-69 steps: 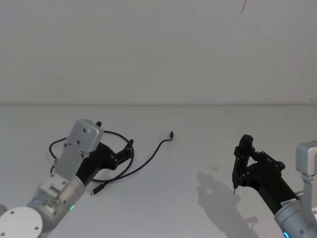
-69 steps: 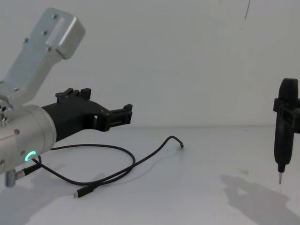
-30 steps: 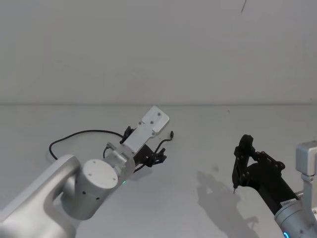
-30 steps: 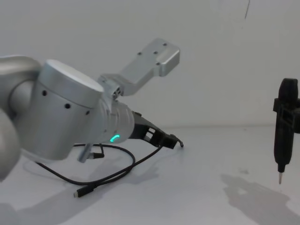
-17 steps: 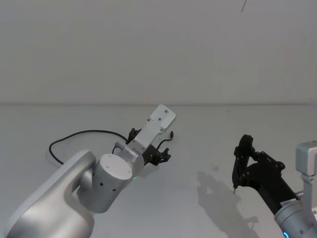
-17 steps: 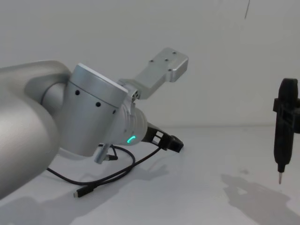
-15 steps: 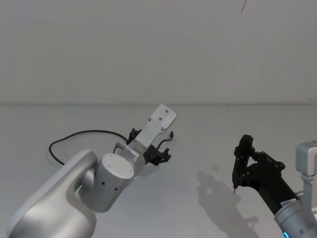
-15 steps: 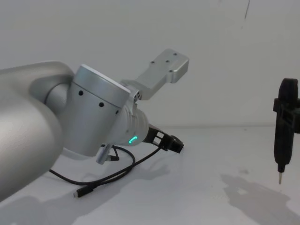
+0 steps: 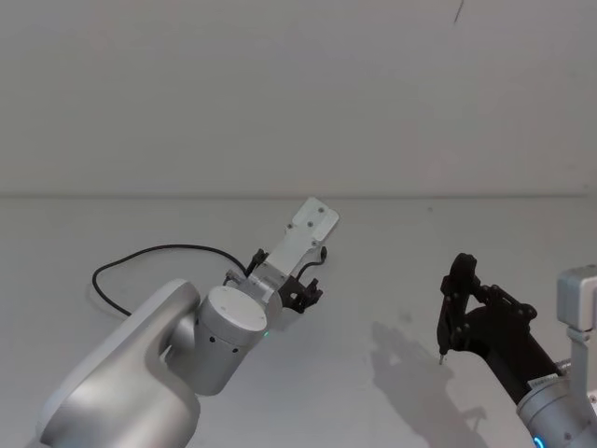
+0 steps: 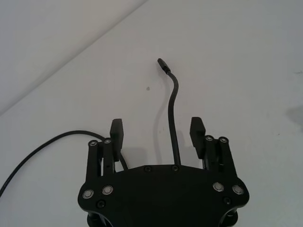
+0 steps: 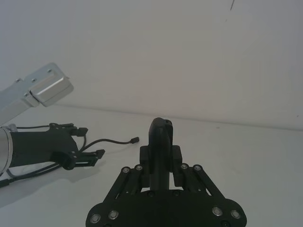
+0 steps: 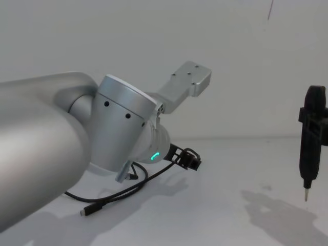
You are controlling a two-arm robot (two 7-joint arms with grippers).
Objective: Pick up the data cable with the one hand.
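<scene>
Between the spread fingers of the left pincer [image 10: 157, 126] lies the cable [image 10: 173, 109], flat on the tabletop [image 10: 246, 71]; closing and lifting remain. Well apart, the right pincer [image 11: 161, 153] idles, clenching a stick tool [image 12: 310, 154].

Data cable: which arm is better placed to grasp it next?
Left. The left gripper is open with the data cable running between its fingers. The right gripper is shut on a stick tool, well off to the cable's right.
</scene>
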